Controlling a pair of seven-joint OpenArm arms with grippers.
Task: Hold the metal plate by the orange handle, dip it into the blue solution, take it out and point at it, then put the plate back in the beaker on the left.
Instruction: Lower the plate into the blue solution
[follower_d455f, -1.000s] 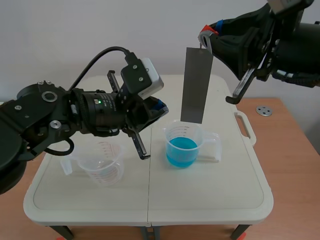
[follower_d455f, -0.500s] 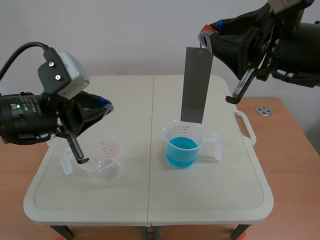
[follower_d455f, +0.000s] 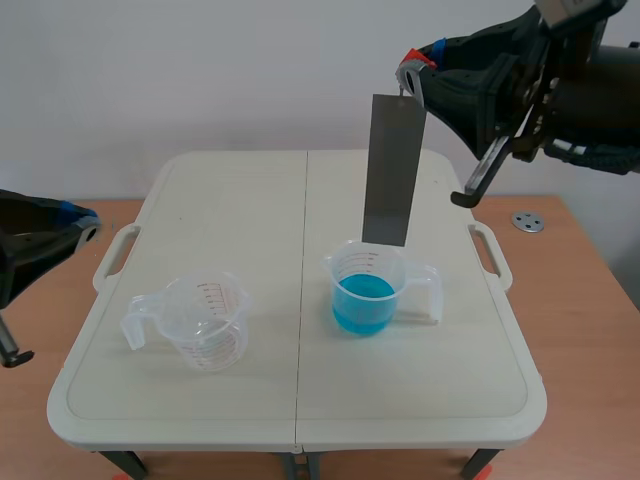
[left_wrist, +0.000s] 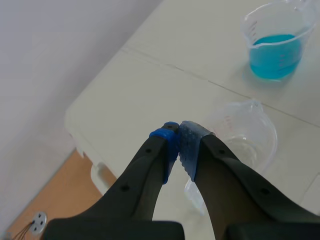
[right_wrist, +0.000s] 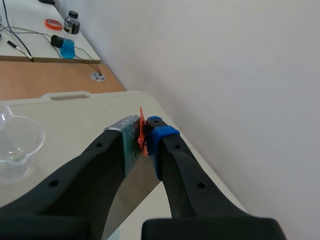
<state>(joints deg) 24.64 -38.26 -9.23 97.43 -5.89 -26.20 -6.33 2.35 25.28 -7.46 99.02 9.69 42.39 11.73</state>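
we see the right arm (follower_d455f: 540, 85) raised high over the far right of the tabletop (follower_d455f: 250, 200), its jaws clamped on the orange handle (follower_d455f: 415, 60) at the top of the metal plate (follower_d455f: 392, 170). in the right wrist view the orange handle (right_wrist: 142, 134) sits pinched between the two pads (right_wrist: 131, 140), and the grey plate (right_wrist: 131, 187) drops away below them. the plate hangs nearly upright, tilted a little, out of the liquid. its lower edge is just above the rim of the beaker of blue solution (follower_d455f: 366, 290), and we cannot tell whether the two touch. that beaker stands right of the tabletop's centre seam, its handle pointing right.

the empty beaker (follower_d455f: 205, 322) stands on the left half of the tabletop, well apart from the blue one, with its handle turned left. the left arm (follower_d455f: 40, 240) is held up, off the tabletop's left edge. in the left wrist view its jaws are together with nothing between them, the blue pads (left_wrist: 172, 142) touching at the tips. the empty beaker (left_wrist: 247, 132) lies just ahead of and below them, and the blue beaker (left_wrist: 277, 42) is farther ahead.

a small metal disc (follower_d455f: 527, 221) lies on the wooden surface beside the tabletop's right edge.
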